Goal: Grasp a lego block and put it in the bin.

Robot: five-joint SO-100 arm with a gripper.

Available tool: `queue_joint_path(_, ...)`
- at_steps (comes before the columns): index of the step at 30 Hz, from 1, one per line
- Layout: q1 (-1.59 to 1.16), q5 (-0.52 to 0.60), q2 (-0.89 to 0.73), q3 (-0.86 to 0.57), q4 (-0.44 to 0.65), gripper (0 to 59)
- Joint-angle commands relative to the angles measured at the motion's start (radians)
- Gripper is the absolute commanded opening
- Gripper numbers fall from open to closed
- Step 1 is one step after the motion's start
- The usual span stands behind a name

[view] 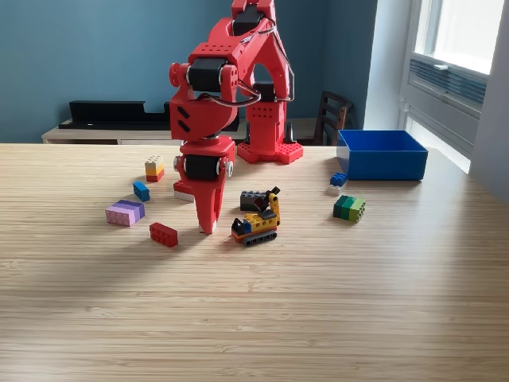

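My red gripper (208, 228) points straight down, its tip at or just above the table, left of centre in the exterior view. Its fingers are slightly apart, most likely closed on something that is hard to see from here. A red lego block (163, 234) lies just to its left, apart from it. A white block (183, 193) peeks out behind the gripper. The bright blue bin (382, 153) stands at the back right, open-topped, with no contents visible from here. More blocks lie around: a pink and purple one (125, 212), a small blue one (141, 191) and a yellow-orange stack (154, 168).
A yellow lego excavator (258, 221) and a black block (253, 200) sit just right of the gripper. Green blocks (349, 208) and a small blue and white pair (338, 181) lie in front of the bin. The arm's red base (270, 147) stands at the back.
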Motion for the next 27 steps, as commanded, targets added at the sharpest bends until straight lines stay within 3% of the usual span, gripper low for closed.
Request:
queue_joint_path(1, -0.009, 0.011, 0.009, -0.044, -0.002, 0.1)
queue_joint_path(8, -0.008, 0.077, 0.012, -0.046, 0.000, 0.1)
queue_joint_path(15, -0.005, 0.061, 0.023, -0.043, 0.029, 0.1)
queue_joint_path(23, -0.003, 0.028, 0.025, -0.100, 0.176, 0.1)
queue_joint_path(27, -0.002, 0.012, 0.029, -0.230, 0.311, 0.1)
